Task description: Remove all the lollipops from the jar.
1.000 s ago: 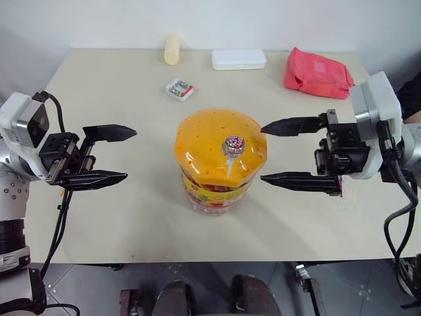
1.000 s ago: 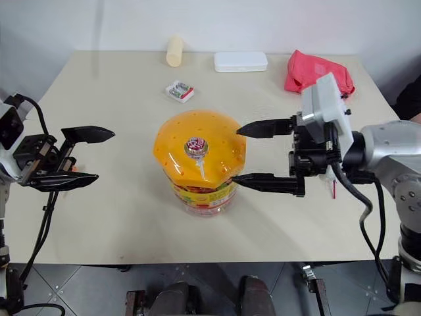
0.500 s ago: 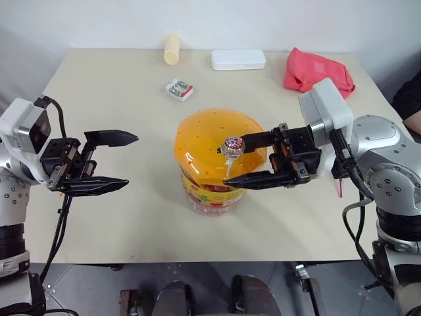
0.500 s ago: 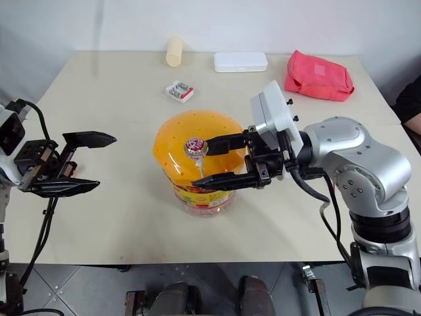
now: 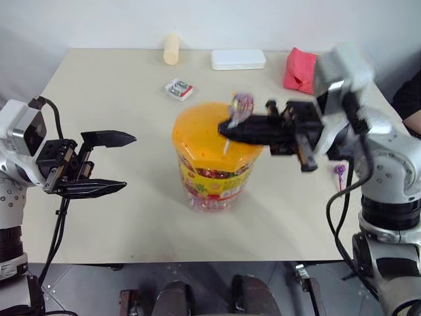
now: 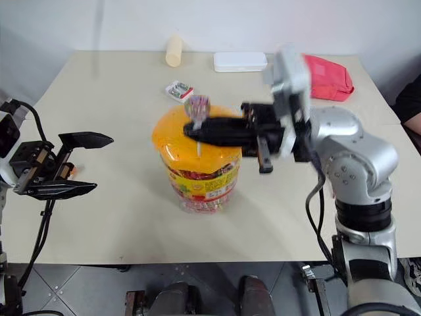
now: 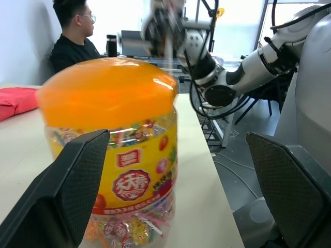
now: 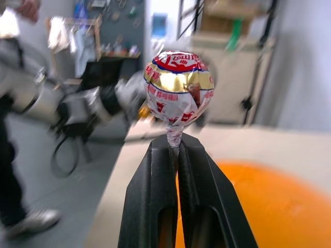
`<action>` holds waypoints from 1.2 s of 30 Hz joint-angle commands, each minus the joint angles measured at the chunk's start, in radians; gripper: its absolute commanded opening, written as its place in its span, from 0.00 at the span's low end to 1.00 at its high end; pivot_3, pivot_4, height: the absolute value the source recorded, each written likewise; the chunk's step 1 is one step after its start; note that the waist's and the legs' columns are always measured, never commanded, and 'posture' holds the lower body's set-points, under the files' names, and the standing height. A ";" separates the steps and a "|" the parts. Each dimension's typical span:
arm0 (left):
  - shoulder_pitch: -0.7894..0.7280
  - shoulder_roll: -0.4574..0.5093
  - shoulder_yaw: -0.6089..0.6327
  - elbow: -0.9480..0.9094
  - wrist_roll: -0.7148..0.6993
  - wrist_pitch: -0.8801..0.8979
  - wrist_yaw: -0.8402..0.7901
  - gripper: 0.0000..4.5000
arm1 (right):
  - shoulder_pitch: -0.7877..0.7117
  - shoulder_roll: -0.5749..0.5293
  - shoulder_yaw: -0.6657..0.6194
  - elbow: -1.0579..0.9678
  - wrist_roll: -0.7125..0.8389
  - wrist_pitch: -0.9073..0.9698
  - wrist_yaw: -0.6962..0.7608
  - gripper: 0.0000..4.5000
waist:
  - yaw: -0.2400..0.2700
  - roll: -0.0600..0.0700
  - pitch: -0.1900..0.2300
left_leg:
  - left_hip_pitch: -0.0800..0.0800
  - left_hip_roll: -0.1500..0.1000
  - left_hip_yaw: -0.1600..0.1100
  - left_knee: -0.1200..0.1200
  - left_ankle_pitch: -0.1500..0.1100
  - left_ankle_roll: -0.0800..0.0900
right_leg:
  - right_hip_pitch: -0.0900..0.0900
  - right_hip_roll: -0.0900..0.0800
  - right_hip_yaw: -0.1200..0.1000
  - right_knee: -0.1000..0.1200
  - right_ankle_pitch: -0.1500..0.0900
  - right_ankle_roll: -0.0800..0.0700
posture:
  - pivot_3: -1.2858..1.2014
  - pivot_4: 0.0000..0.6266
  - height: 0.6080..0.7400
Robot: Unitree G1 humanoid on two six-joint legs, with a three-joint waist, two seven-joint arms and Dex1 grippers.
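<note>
The right gripper (image 8: 178, 147), spread a second ago, is now pinching a lollipop (image 8: 177, 85) and lifting it off the jar (image 5: 212, 158); the left gripper (image 5: 112, 163) is waiting spread.

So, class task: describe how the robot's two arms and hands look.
Both arms are silver-grey metal with rounded joints and loose black cables. Each wrist carries a white boxy module. The left hand and right hand each have two long, tapered black fingers with textured inner faces.
</note>
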 commanded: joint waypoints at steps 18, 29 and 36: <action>0.043 0.023 0.041 -0.012 -0.004 -0.006 0.003 1.00 | -0.099 -0.452 0.181 0.813 -0.620 0.063 -0.132 0.01 | -0.013 0.000 0.000 | 0.000 0.000 0.004 -0.002 0.000 0.000 | -0.001 0.000 0.002 -0.002 0.000 0.000 | 0.52 0.24 1.00; 0.110 0.019 0.071 -0.051 -0.011 -0.002 0.040 1.00 | -0.127 -0.340 0.202 1.332 -0.857 -0.155 -0.275 0.01 | -0.044 0.003 0.001 | -0.001 0.001 0.004 -0.003 0.000 0.000 | -0.003 0.000 0.001 -0.002 0.000 0.000 | 0.52 0.24 1.00; 0.148 0.037 0.076 -0.066 -0.008 0.011 0.051 1.00 | -0.137 -0.338 0.171 1.454 -0.906 -0.198 -0.317 0.11 | -0.046 0.004 0.001 | -0.001 0.001 0.002 -0.003 0.000 0.000 | -0.002 -0.001 0.001 -0.002 0.000 0.000 | 0.52 0.24 1.00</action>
